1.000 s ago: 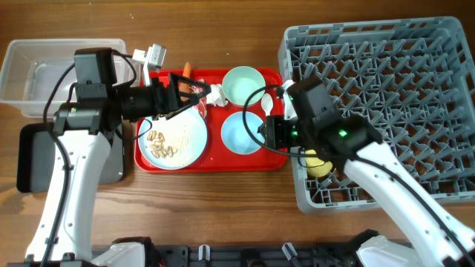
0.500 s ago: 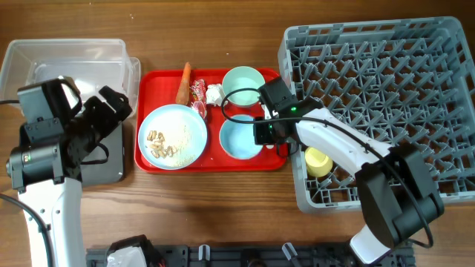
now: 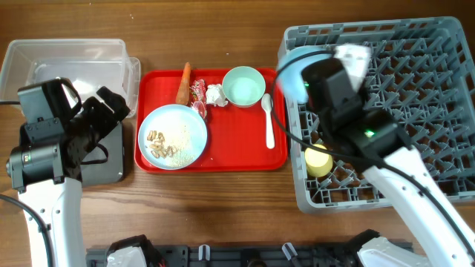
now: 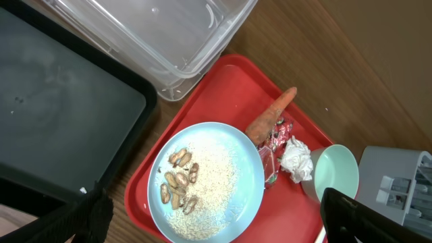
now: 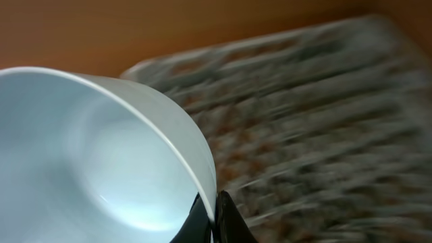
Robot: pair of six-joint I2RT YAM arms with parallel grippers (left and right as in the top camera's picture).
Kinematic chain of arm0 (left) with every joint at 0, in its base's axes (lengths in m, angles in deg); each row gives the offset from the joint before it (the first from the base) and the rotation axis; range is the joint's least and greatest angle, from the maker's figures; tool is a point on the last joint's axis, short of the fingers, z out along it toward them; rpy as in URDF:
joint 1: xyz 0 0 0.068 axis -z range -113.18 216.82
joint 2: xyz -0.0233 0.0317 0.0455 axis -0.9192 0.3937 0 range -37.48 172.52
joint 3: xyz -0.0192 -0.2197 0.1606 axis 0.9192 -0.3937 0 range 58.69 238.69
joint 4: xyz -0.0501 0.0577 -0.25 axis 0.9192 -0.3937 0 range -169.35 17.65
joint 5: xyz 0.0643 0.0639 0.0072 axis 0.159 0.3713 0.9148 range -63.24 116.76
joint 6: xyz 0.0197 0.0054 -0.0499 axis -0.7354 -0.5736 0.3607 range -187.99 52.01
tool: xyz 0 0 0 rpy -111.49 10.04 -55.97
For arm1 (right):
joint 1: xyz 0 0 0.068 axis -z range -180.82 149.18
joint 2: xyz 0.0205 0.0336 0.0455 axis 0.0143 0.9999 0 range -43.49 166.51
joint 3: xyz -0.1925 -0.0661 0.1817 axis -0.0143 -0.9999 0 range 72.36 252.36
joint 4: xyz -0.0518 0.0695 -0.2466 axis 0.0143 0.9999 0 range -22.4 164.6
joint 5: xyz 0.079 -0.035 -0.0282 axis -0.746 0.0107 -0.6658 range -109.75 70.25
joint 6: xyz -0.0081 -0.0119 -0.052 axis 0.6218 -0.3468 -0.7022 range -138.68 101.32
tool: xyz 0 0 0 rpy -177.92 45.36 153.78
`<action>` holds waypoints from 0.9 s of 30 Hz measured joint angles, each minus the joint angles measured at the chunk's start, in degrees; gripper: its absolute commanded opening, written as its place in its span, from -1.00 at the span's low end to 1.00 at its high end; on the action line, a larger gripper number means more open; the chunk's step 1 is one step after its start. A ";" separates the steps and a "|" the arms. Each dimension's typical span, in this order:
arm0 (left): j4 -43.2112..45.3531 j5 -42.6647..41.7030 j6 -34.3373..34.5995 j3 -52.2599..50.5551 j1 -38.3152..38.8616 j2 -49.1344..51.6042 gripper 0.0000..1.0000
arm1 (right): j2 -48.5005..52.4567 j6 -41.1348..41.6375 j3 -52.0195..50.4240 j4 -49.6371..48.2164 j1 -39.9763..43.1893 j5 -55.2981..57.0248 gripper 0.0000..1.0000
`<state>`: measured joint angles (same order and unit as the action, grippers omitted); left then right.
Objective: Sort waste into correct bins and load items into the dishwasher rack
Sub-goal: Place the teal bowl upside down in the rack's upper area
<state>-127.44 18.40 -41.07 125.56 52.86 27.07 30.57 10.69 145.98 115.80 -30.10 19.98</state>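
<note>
My right gripper (image 5: pixel 214 217) is shut on the rim of a pale blue bowl (image 5: pixel 101 155). It holds that bowl (image 3: pixel 290 69) in the air over the far-left corner of the grey dishwasher rack (image 3: pixel 401 96). A yellow cup (image 3: pixel 318 161) sits in the rack. On the red tray (image 3: pixel 237 157) lie a second bowl (image 3: pixel 243 85), a white spoon (image 3: pixel 268 119), and a blue plate (image 3: pixel 172 136) of rice and scraps. A carrot (image 3: pixel 182 83), a red wrapper (image 3: pixel 198 90) and a tissue (image 3: pixel 214 94) are there too. My left gripper (image 4: pixel 223 229) hangs open and empty just left of the red tray.
A clear tub (image 3: pixel 67 63) stands at the back left, with the black tray (image 4: pixel 61 115) in front of it under my left arm. Bare wooden table (image 3: pixel 215 200) runs along the front. The right wrist view is blurred.
My right gripper shut on the blue bowl, lifted it off the red tray and swung it over the rack, uncovering the spoon. The left arm drew back left from the tray, then stayed still.
</note>
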 measured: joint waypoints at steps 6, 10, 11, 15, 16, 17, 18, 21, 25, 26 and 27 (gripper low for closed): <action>0.02 0.00 0.02 0.00 0.00 0.00 1.00 | 5.44 -0.02 -0.20 2.36 12.81 19.12 -0.91; 0.02 0.00 0.02 0.00 0.00 0.00 1.00 | 12.87 -0.04 -0.63 0.50 22.18 22.29 -0.92; 0.00 0.00 0.02 0.00 0.00 0.00 1.00 | 14.45 -0.57 -0.90 -1.33 24.00 22.53 -0.91; 0.00 0.02 0.02 0.00 0.00 0.04 1.00 | 21.14 -7.08 -1.18 -11.65 28.00 23.43 -0.91; 0.00 0.04 0.02 0.00 0.00 0.04 1.00 | 23.12 -9.88 -1.18 -14.62 27.98 23.54 -0.91; 0.00 0.02 0.02 0.00 0.00 0.04 1.00 | 24.17 -11.23 -1.20 -15.65 27.87 23.54 -0.91; -0.04 0.00 0.02 0.00 0.00 0.04 1.00 | 25.33 -13.22 -1.22 -17.20 27.69 23.56 -0.91; 0.00 0.02 0.00 0.00 0.00 0.04 1.00 | 28.06 -16.81 -1.20 -18.84 27.30 24.17 -0.92; 0.00 0.02 0.02 0.00 0.00 0.04 1.00 | 28.83 -18.71 -1.20 -18.88 25.03 25.49 -0.92; 0.00 0.02 0.02 0.00 0.00 0.04 1.00 | 28.87 -19.58 -1.20 -18.69 24.09 25.46 -0.91; 0.00 0.02 0.02 0.00 0.00 0.04 1.00 | 29.05 -20.13 -1.20 -18.51 21.90 25.49 -0.91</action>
<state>-127.44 18.42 -41.05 125.56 52.86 27.12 59.62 -9.44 144.78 97.29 -8.20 45.46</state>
